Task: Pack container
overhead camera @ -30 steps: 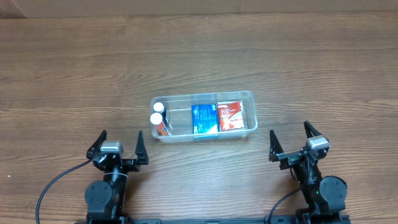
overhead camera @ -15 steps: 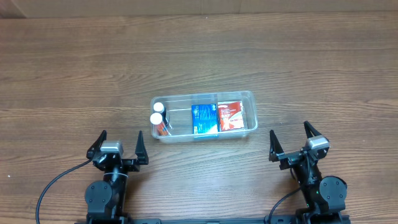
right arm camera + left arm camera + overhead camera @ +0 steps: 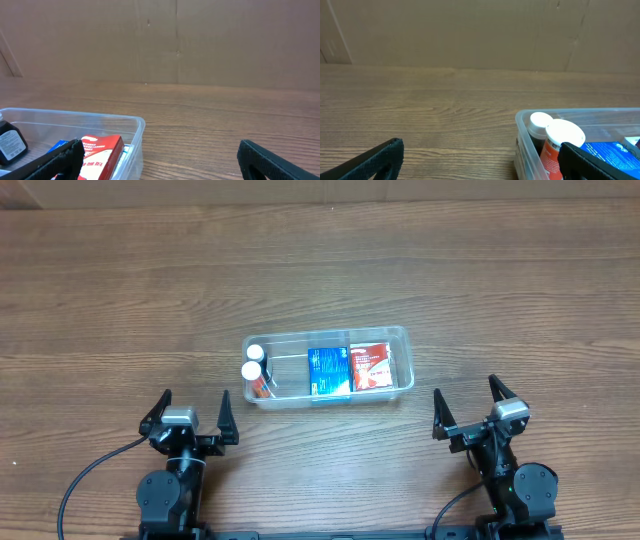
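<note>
the left end effector (image 3: 192, 406) and right end effector (image 3: 468, 404) gaped open, empty, near the clear container (image 3: 326, 333) holding two white-capped bottles (image 3: 253, 370), a blue box (image 3: 328, 370) and a red box (image 3: 371, 365).

We noted the container (image 3: 288, 370) was clear, glossy plastic, the table (image 3: 120, 290) matt, grained wood, the wall (image 3: 470, 35) behind dull, creased brown cardboard.

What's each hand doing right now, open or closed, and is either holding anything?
Left hand: open, holding nothing.
Right hand: open, holding nothing.
</note>
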